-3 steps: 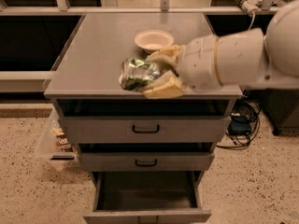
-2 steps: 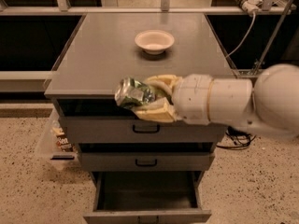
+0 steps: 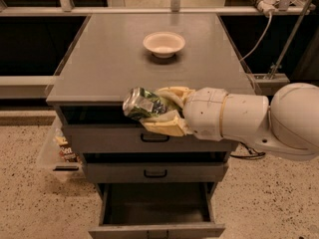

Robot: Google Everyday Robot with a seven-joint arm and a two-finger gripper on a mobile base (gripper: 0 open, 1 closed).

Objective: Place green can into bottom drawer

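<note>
The green can is a shiny, dented green-and-silver drink can. My gripper is shut on it, its cream fingers above and below the can. The white arm reaches in from the right and holds the can in front of the cabinet's top edge, above the drawers. The bottom drawer of the grey cabinet is pulled open at the bottom of the view, its dark inside showing, directly below the can.
A cream round bowl stands on the grey cabinet top. Two upper drawers with black handles are shut. A clear bin with packets sits on the speckled floor at left. Cables and a rail stand at right.
The arm has carried the can forward off the cabinet top and down, toward the front of the cabinet. The can stays in the gripper's hold.
</note>
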